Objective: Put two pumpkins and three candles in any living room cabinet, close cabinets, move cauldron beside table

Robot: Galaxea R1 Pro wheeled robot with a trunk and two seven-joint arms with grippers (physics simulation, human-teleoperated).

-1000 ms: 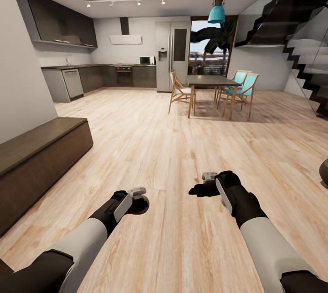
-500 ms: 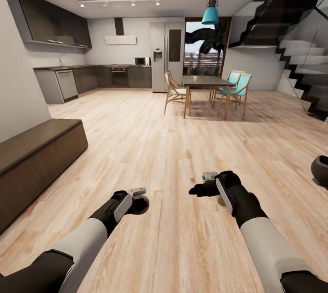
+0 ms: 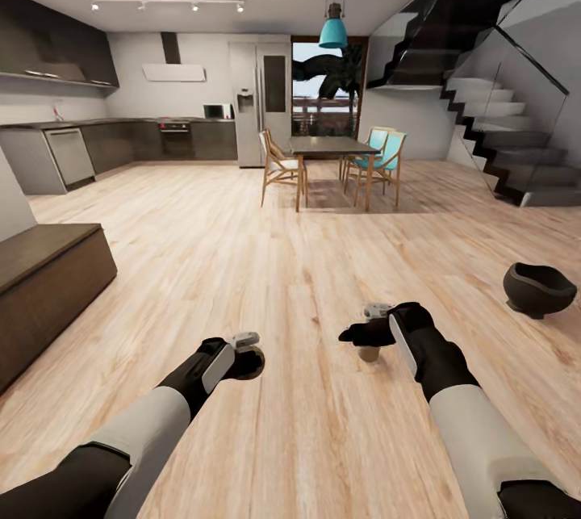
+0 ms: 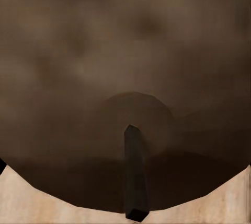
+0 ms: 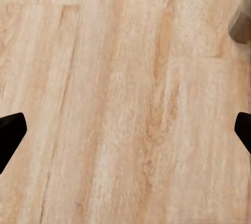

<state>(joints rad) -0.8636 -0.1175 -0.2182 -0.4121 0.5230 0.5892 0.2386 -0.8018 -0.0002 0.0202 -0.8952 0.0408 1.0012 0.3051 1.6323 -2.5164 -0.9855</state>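
Observation:
A beige candle [image 4: 125, 78] with a dark wick sits very close to the left wrist camera, and my left gripper [image 3: 250, 357] is shut on it, low over the floor. My right gripper [image 3: 355, 335] hangs open, its dark fingertips [image 5: 11, 130] spread wide over bare planks. A second candle [image 3: 369, 353] stands on the floor just under and beside that hand, and its edge [image 5: 241, 25] shows in the right wrist view. The black cauldron [image 3: 539, 289] rests on the floor to the right. The dark brown cabinet [image 3: 48, 285] runs along the left wall, its doors shut. The pumpkins and the table are out of view.
Light wood floor [image 3: 242, 244] stretches ahead. A dining table with wooden and teal chairs [image 3: 331, 160] stands at the back, the kitchen counters [image 3: 121, 144] at the back left, and a staircase with a glass rail [image 3: 500, 140] at the right.
The camera has swung right, so the cabinet slid left and the cauldron came fully into view. The floor candle now shows under my right hand. Both arms keep their pose.

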